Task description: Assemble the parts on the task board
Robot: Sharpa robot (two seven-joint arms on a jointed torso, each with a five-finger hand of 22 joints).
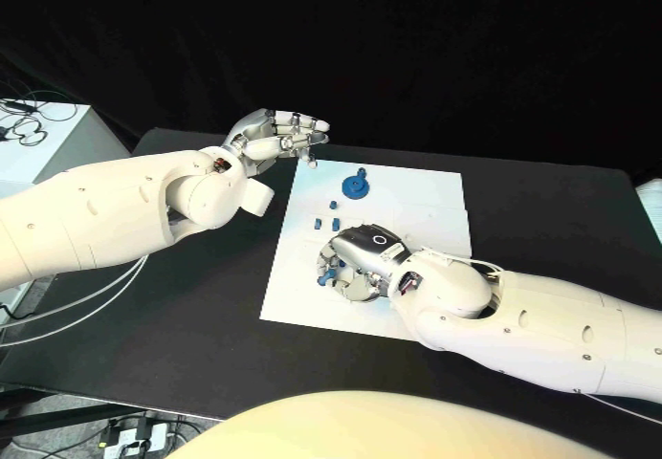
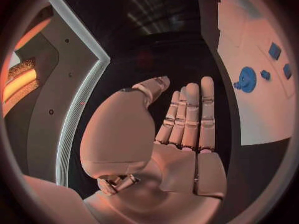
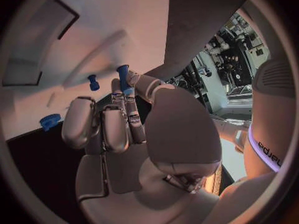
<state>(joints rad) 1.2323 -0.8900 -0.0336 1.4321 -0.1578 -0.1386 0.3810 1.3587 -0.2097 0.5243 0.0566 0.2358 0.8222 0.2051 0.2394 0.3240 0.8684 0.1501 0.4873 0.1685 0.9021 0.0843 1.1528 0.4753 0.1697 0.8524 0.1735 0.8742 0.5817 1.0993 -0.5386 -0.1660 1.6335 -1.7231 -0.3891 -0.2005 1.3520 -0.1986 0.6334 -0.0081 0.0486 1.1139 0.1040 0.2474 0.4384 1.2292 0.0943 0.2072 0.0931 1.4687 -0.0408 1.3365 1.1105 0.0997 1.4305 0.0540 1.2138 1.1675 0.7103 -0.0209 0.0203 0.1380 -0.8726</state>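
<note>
Right hand (image 1: 362, 256) pinches a blue peg (image 3: 122, 77) over the task board (image 1: 414, 196); thin grip, could slip. Left hand (image 1: 280, 134) holds nothing, fingers straight and together

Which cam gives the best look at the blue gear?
Left wrist view: the blue gear sits unobstructed on the task board, teeth visible. Head view shows it small beyond the right hand. Right wrist view catches it at the board's edge.
</note>
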